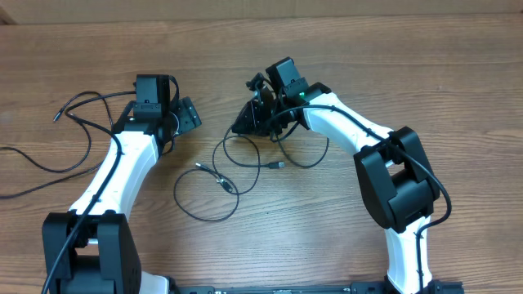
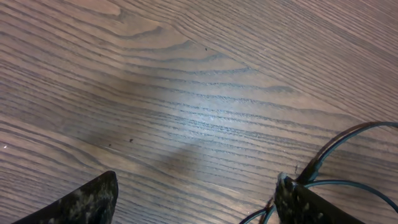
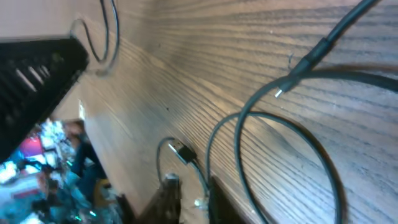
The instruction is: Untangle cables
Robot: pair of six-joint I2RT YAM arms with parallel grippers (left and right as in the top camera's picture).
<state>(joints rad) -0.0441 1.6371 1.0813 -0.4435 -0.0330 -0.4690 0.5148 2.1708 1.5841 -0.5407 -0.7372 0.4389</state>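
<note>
Left gripper (image 2: 196, 186) is hanging wide open over the wood table (image 1: 392, 65), gripping nothing, with cables (image 1: 222, 184) running just beside one finger. Right gripper (image 1: 248, 122) is sitting low over the mid-table loops; can't tell if it's clamping. More cord is trailing far left.

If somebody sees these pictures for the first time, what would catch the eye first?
The thin black cables lie in overlapping loops on the middle of the wooden table, between the white-and-black left arm and right arm. The right gripper is at the upper edge of the tangle, while the left gripper stands apart from it, its fingers wide apart with nothing between them.
</note>
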